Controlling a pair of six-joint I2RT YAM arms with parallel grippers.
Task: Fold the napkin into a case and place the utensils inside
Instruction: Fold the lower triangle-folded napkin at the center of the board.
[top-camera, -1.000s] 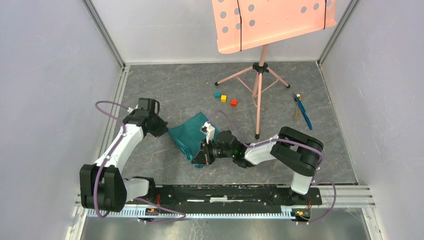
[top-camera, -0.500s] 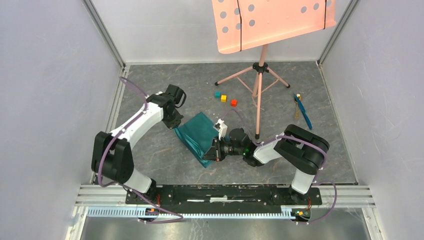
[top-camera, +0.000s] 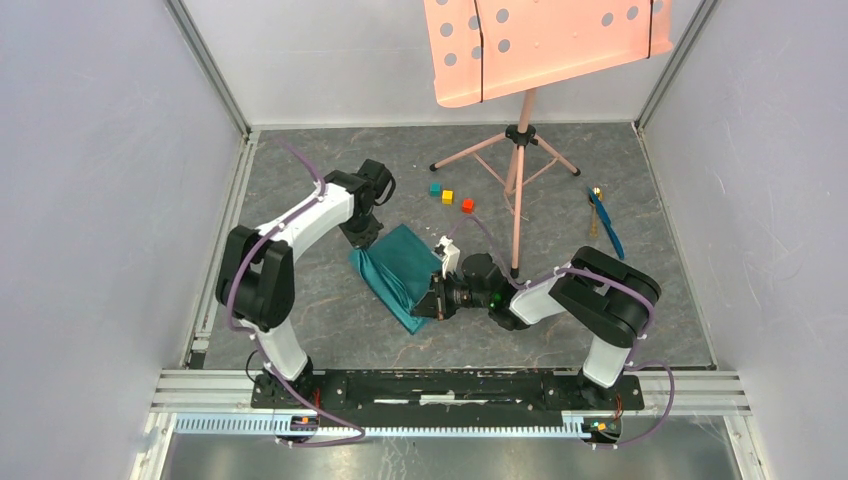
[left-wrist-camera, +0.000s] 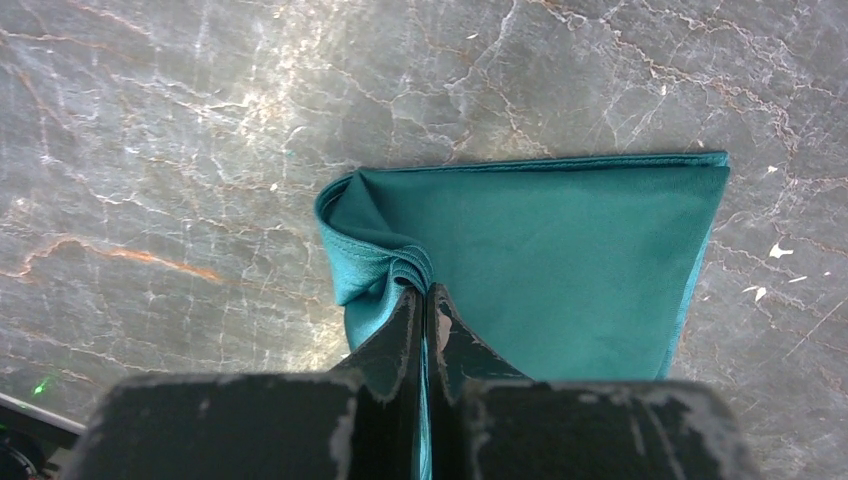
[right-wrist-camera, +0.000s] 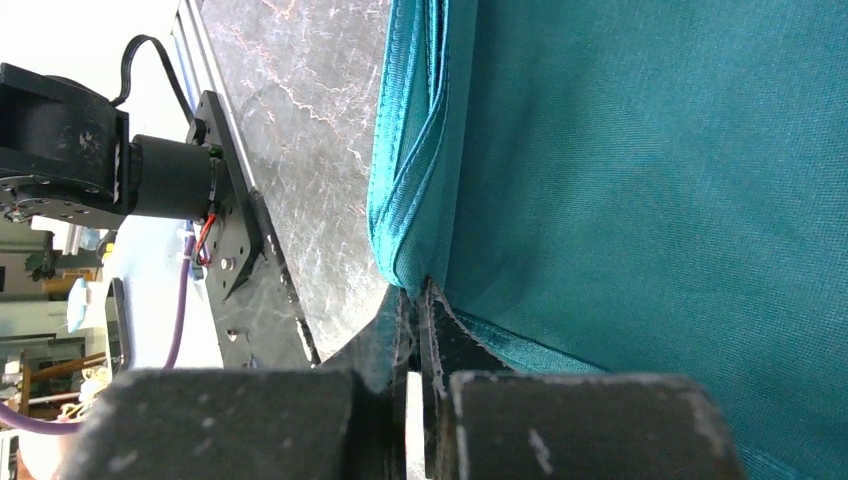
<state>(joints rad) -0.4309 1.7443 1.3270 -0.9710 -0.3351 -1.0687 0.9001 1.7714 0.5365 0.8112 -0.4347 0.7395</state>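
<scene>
The teal-green napkin (top-camera: 400, 268) lies folded over on itself as a slanted oblong on the grey mat. At its far left corner my left gripper (top-camera: 364, 240) is shut on the cloth; the left wrist view has the bunched corner of the napkin (left-wrist-camera: 560, 260) pinched at the left gripper's (left-wrist-camera: 422, 292) tips. My right gripper (top-camera: 428, 302) is shut on the napkin's near right edge, and in the right wrist view the hemmed napkin (right-wrist-camera: 650, 180) runs into the right gripper's (right-wrist-camera: 415, 290) closed tips. The utensils (top-camera: 604, 224), one blue and one golden-brown, lie together at the far right.
Three small cubes, teal (top-camera: 435, 187), yellow (top-camera: 447, 196) and red (top-camera: 467, 205), sit beyond the napkin. A pink music stand (top-camera: 545, 45) on a tripod (top-camera: 516, 180) rises at the back, with one leg ending close to the right arm. Walls enclose the mat on three sides.
My left arm has shifted slightly right and farther back, carrying its napkin corner. The cloth has kept about the same shape and size. The right gripper shifted slightly right.
</scene>
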